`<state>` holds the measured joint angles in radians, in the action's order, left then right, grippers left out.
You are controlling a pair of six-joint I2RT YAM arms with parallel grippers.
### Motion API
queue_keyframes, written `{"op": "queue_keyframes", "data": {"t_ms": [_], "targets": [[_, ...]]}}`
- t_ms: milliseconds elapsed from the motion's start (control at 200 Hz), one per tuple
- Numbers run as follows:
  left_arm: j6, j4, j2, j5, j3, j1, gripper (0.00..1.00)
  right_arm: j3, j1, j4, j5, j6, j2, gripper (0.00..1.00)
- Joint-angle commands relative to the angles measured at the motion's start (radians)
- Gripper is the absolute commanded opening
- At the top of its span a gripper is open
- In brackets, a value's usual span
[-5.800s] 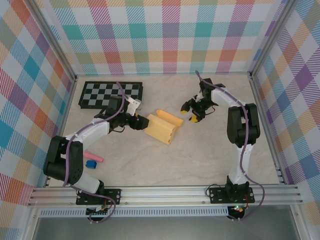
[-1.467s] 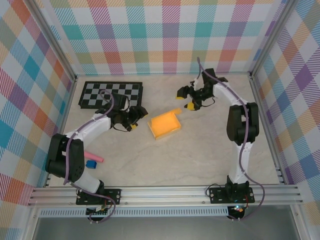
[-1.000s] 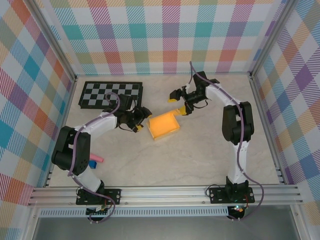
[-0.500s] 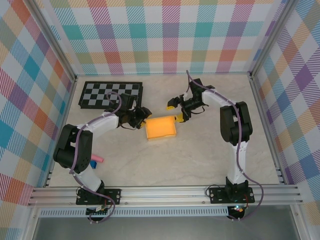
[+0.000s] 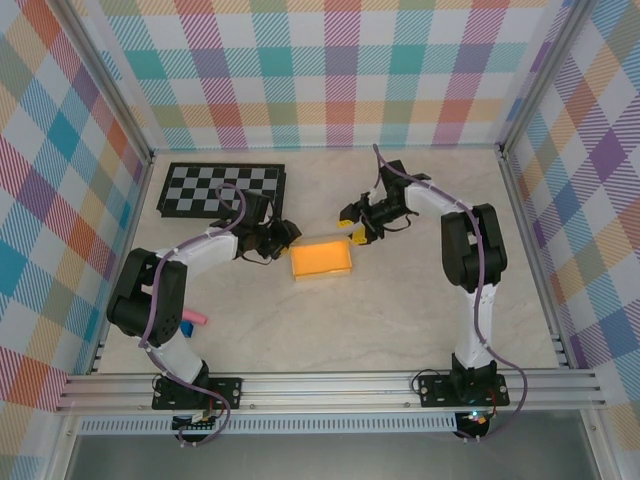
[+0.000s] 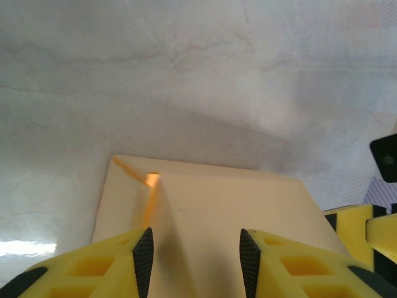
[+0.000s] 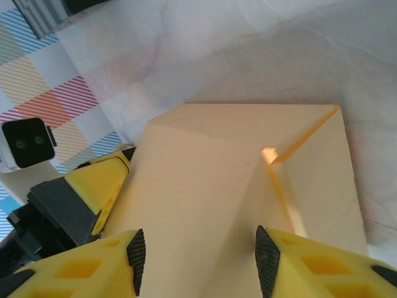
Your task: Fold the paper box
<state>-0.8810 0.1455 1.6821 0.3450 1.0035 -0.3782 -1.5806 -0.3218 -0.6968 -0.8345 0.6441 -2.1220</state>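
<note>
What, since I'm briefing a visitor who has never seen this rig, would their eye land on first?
The bright orange-yellow paper box standing part folded in the middle of the table, with the left pincer at its left end and the right pincer at its far right corner. Next come the black-and-white checkerboard at the far left and the pastel plaid walls all round.
</note>
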Motion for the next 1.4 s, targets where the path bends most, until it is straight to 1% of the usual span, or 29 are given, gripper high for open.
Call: {"op": "queue_keyframes", "data": {"t_ms": [0,100,190,360,465,570,705,810,915,1075,1200,1340,1395], "targets": [[0.093,-0.034,-0.010,-0.042,-0.032,-0.007,0.43,0.038,-0.006,-0.005,0.049,-0.074,0.059,0.50],[0.136,-0.051,-0.013,-0.045,-0.053,-0.007,0.43,0.051,-0.006,-0.025,0.068,-0.128,0.047,0.44],[0.151,-0.059,-0.021,-0.052,-0.068,-0.007,0.43,0.063,-0.007,-0.030,0.068,-0.135,0.041,0.40],[0.180,-0.059,-0.037,-0.084,-0.103,-0.007,0.44,0.085,-0.006,-0.026,0.096,-0.154,0.058,0.36],[0.199,-0.089,-0.050,-0.094,-0.137,-0.008,0.44,0.089,-0.008,-0.034,0.111,-0.191,0.071,0.35],[0.221,-0.123,-0.060,-0.097,-0.165,-0.009,0.44,0.104,-0.016,-0.038,0.126,-0.262,0.080,0.35],[0.287,-0.099,-0.059,-0.125,-0.164,-0.028,0.44,0.150,-0.025,0.003,0.124,-0.308,0.089,0.35],[0.310,-0.084,-0.058,-0.138,-0.162,-0.034,0.45,0.162,-0.033,0.015,0.137,-0.340,0.097,0.41],[0.317,-0.073,-0.052,-0.156,-0.155,-0.034,0.45,0.148,-0.037,-0.005,0.174,-0.383,0.090,0.41],[0.325,-0.049,-0.050,-0.158,-0.121,-0.034,0.48,0.151,-0.050,-0.006,0.166,-0.402,0.079,0.38],[0.337,-0.006,-0.074,-0.159,-0.087,-0.033,0.56,0.176,-0.067,0.004,0.189,-0.399,0.082,0.38],[0.351,0.055,-0.156,-0.139,-0.087,-0.011,0.63,0.217,-0.068,0.046,0.205,-0.360,0.105,0.33],[0.361,0.098,-0.190,-0.140,-0.087,-0.005,0.64,0.227,-0.068,0.059,0.198,-0.357,0.113,0.31]]}}
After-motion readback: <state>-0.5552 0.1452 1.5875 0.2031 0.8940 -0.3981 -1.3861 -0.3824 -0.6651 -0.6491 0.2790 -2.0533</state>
